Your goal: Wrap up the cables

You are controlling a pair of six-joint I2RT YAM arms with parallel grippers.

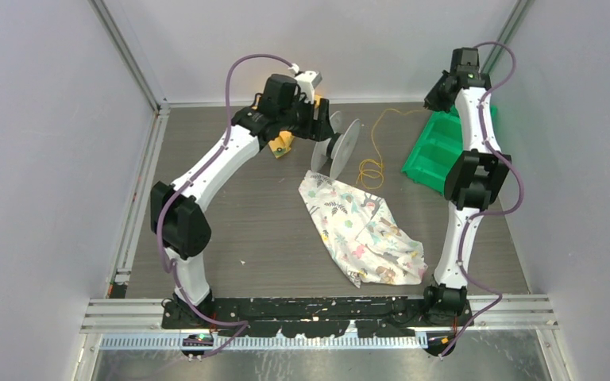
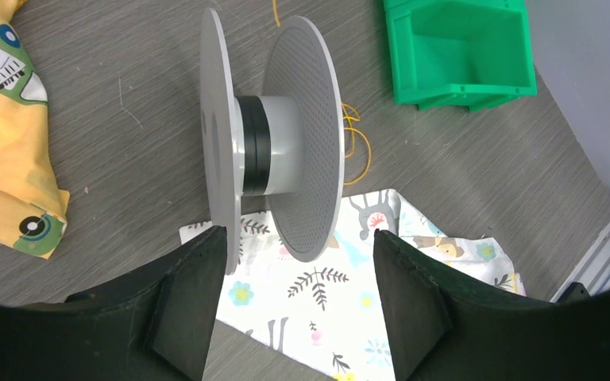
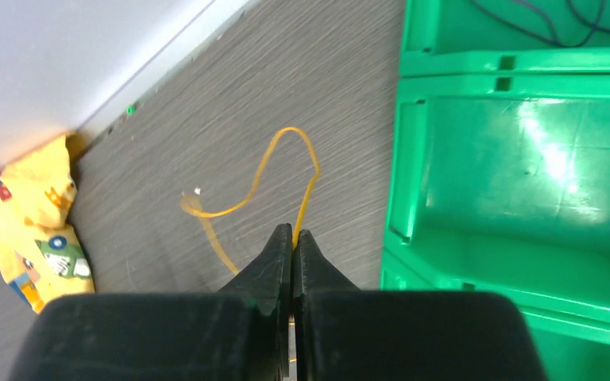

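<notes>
The right claw (image 3: pixel 294 232) was clenched on the yellow cord (image 3: pixel 291 129), its slack looped on the table (image 1: pixel 246 198) between spool (image 2: pixel 274 143) and green bin (image 1: pixel 437 147). The left claw (image 2: pixel 299 232) hung released just before the spool. Steadying the spool first should keep the windings tidy.

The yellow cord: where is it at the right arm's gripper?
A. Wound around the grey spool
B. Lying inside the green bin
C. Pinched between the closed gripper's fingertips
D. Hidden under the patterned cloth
C: in the right wrist view the right gripper is shut, with the yellow cord running in between its fingertips. The spool has no yellow cord on it.
</notes>
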